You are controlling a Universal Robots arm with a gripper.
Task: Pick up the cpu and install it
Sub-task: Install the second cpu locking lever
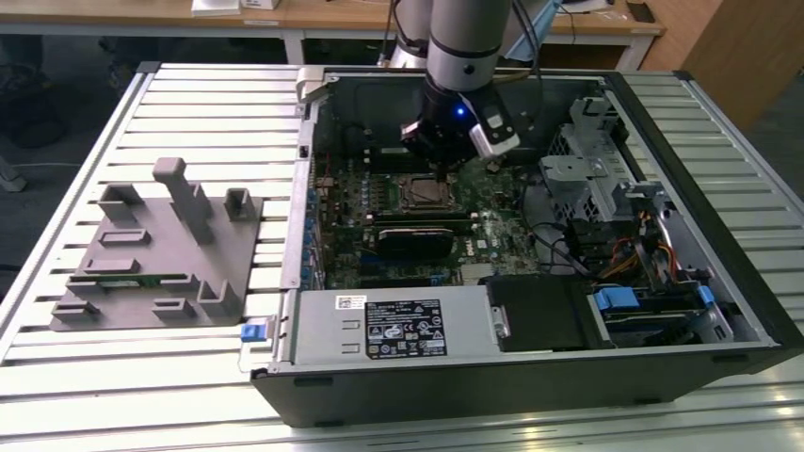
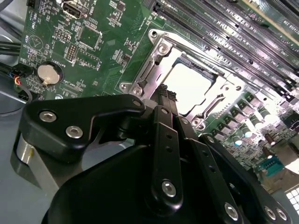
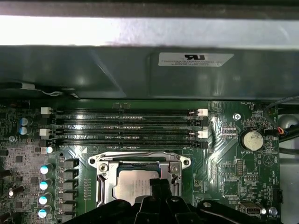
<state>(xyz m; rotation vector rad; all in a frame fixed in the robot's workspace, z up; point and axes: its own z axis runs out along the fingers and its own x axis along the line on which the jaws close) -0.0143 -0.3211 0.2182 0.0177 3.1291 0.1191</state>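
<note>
Grey moulded parts tray (image 1: 151, 264): sitting outside the case, at the exterior view's left.

Silver-grey power-supply box (image 1: 390, 325): lying at the case's near edge.

Flat silver-grey square cpu (image 2: 187, 86): resting inside the metal-framed socket (image 3: 135, 184) on the green motherboard (image 1: 496, 231).

Black gripper (image 2: 166, 100): hovering just over the cpu's edge; fingers looking closed together, gripping nothing.

Risk: pressing down off-centre, tilting the chip, bending socket contacts.

Memory slots (image 3: 126, 128): lying beyond the socket.

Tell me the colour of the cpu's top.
Shiny silver-grey; the cpu sits in the socket frame, seen best in the first wrist view.
</note>
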